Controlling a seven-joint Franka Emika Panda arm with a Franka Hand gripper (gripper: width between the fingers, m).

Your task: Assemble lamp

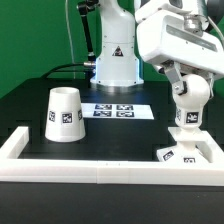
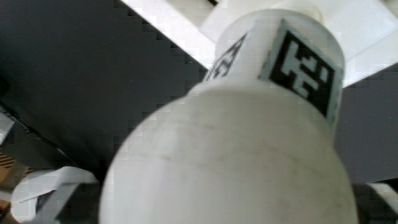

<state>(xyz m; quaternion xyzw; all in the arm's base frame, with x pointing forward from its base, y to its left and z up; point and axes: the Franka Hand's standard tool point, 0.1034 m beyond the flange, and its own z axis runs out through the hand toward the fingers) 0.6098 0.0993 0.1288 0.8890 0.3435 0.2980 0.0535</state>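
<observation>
The white bulb (image 1: pixel 187 113) stands upright with its foot on the flat square base (image 1: pixel 200 150) at the front of the exterior view's right. My gripper (image 1: pixel 188 96) is shut on the bulb's rounded top from above. In the wrist view the bulb (image 2: pixel 231 120) fills the picture, with a tag on its neck, and a finger (image 2: pixel 45 195) shows on each side of it. The cone shade (image 1: pixel 65 113) stands upright on the table at the exterior view's left, apart from the gripper.
The marker board (image 1: pixel 118 110) lies flat at the table's middle, in front of the arm's pedestal (image 1: pixel 113 65). A long white border rail (image 1: pixel 100 170) runs along the front and up both sides; the base lies against its corner at the exterior view's right.
</observation>
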